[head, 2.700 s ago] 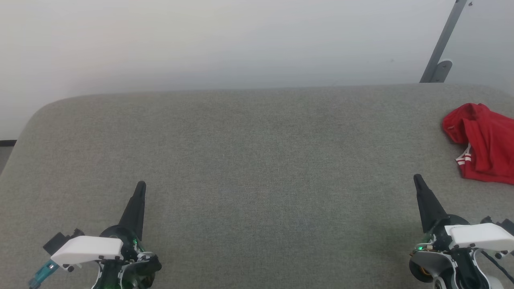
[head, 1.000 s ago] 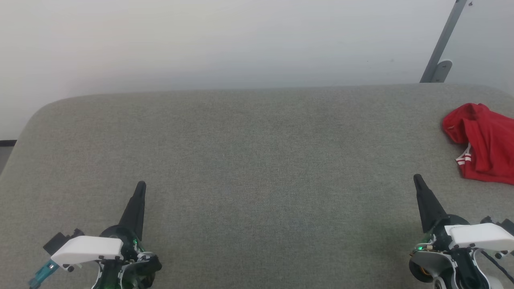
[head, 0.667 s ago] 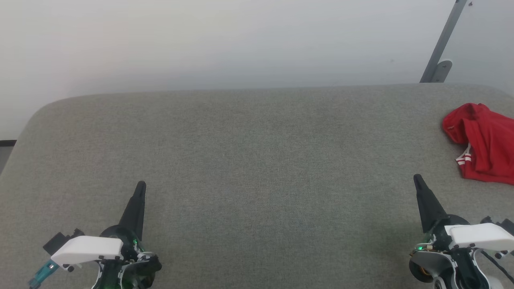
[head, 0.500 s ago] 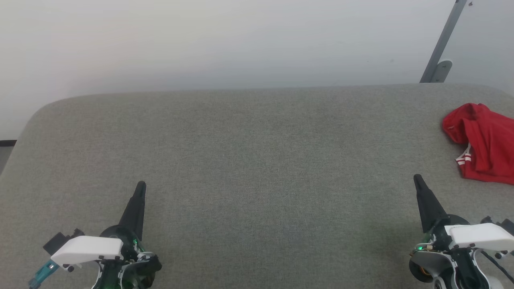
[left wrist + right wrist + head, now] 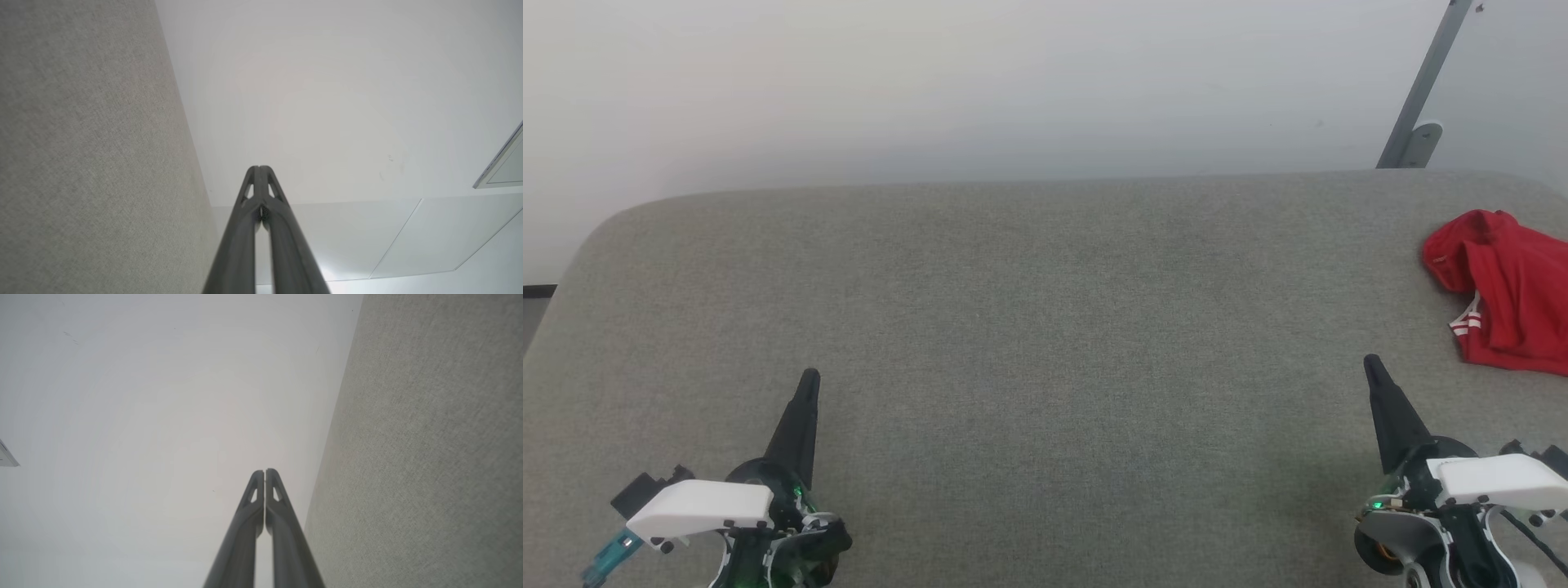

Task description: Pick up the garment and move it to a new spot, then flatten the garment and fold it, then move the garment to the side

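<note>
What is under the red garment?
The garment lies bunched on the grey surface, near its right end. Nothing else shows beneath; its folds hide what might be there, and the head view's edge cuts it off.

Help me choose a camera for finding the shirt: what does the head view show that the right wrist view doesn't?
Head view: the crumpled red garment at the far right of the grey padded surface, the shut left tool at lower left, and a slanted metal bracket on the wall. Right wrist view: a close look along the right tool, its two fingers pressed together. Shared: the grey surface, the pale wall and the right tool.
</note>
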Motion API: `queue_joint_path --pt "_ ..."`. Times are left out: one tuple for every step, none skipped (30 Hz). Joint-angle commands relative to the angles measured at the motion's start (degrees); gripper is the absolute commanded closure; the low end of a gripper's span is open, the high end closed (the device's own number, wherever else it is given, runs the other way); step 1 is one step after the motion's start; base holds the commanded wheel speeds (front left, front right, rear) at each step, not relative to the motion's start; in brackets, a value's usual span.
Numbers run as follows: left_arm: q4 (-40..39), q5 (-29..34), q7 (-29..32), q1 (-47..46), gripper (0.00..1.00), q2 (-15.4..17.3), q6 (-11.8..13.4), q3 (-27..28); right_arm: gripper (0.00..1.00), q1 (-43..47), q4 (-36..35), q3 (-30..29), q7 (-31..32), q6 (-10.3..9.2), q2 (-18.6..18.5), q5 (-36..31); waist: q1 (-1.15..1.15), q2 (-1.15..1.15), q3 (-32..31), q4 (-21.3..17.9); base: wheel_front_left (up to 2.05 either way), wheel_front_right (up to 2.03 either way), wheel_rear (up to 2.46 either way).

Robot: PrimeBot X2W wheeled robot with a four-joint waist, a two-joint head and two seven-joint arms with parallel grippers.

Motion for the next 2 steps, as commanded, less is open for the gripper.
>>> queue_joint_path --pt "-0.04 -0.19 0.16 -0.64 1.0 -0.15 0.0 0.03 1.0 -0.27 0.22 -0.03 0.05 0.02 0.22 0.24 0.0 0.0 0.0 0.0 0.0 0.0 0.0" --pt "-0.04 -0.19 0.16 -0.64 1.0 -0.15 0.0 0.03 1.0 -0.27 0.22 -0.03 0.05 0.02 0.22 0.24 0.0 0.0 0.0 0.0 0.0 0.0 0.0"
